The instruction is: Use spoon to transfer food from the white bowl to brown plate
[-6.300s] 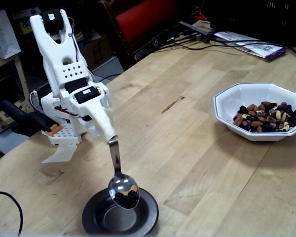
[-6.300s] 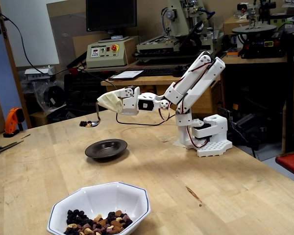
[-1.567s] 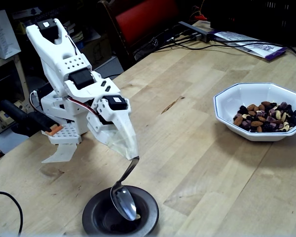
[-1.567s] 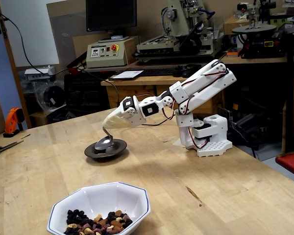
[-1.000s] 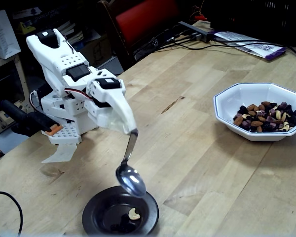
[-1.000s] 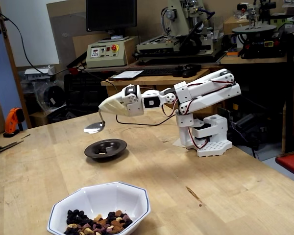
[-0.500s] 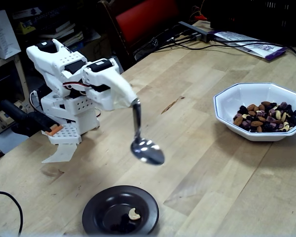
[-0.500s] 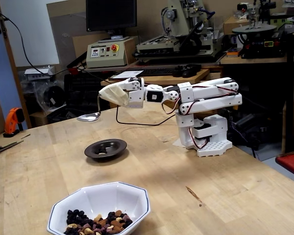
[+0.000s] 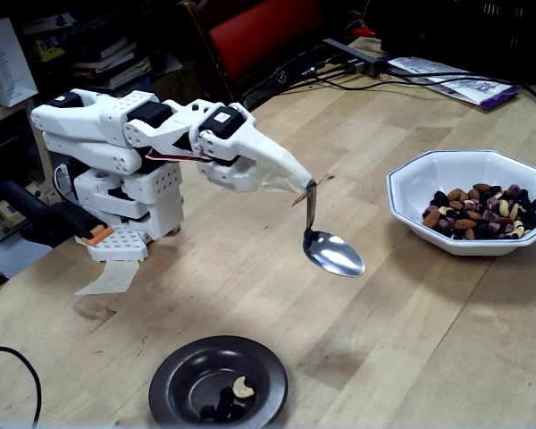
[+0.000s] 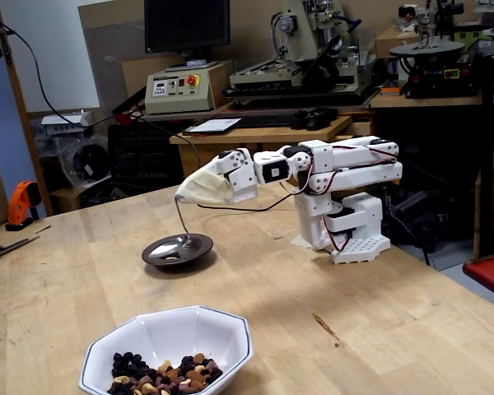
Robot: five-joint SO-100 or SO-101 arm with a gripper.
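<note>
Our hand is closed on the top of the handle of the spoon, which hangs down from the tip with its bowl low and tilted. In this fixed view the spoon bowl looks empty and hovers over bare table, between the brown plate and the white bowl. We think the grip is the weak point: the handle is thin and held only at its end, so the spoon may swing or turn when we push it into the food. The food lies across the bottom of the white bowl, so a push there may slide or tip it. A few pieces already lie in the brown plate, and a tilted spoon may drop a load before reaching it.
</note>
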